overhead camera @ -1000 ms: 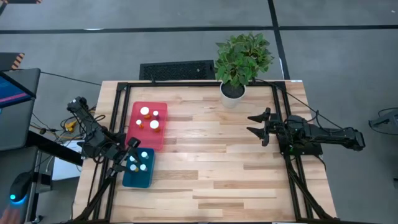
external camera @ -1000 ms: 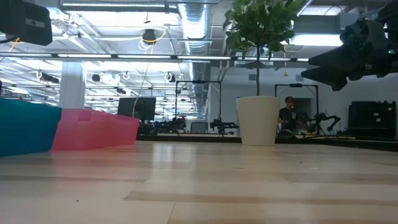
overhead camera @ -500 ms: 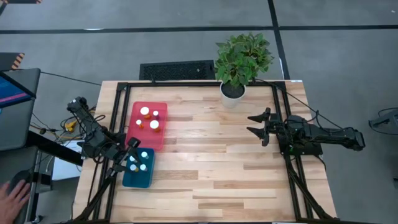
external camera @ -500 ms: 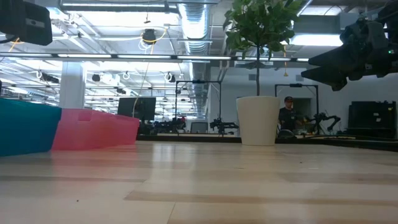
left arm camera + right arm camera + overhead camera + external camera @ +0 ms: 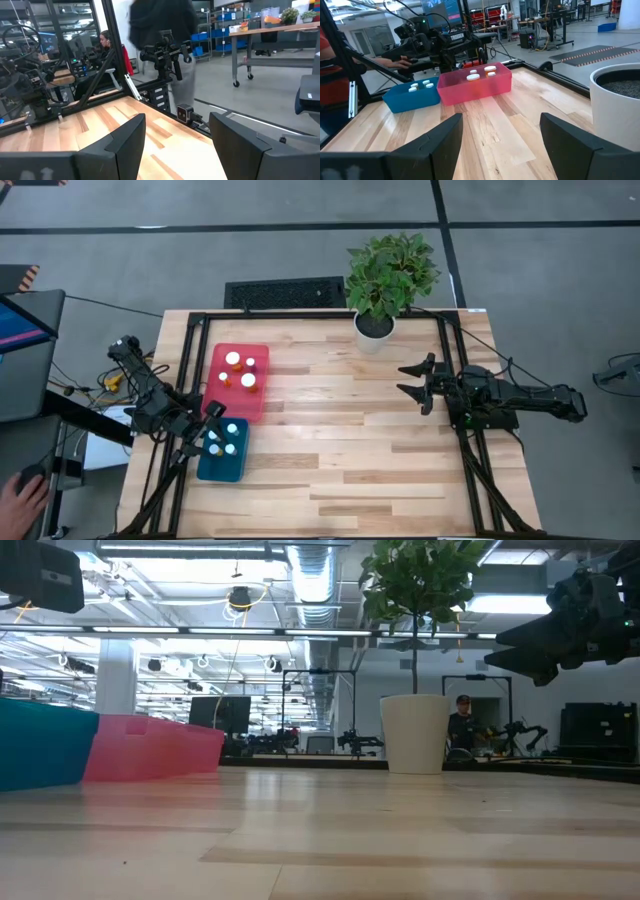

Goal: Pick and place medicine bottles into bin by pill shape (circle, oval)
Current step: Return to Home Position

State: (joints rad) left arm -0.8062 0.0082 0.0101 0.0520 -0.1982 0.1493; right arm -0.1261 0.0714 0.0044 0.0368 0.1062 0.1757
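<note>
Left gripper hangs at the left table edge, over the corner of the blue bin nearest the red bin; jaws spread, nothing between them. Right gripper sits on the right side of the table, pointing toward the bins and well apart from them; jaws spread wide, empty.

All medicine bottles are in the two bins, none loose on the wood. In the red bin there are three white caps and a small purple-looking one. In the blue bin there are four white caps, clustered in the half nearest the left gripper. Every bottle stands upright, long axis vertical, cap up, so from above the round caps show, with parts of the bodies beside them. The right wrist view agrees, with caps poking up above both bin walls.

The bins sit end to end, red farther back. A potted plant is at the back edge. A person's hand shows off the table, low on the left.
</note>
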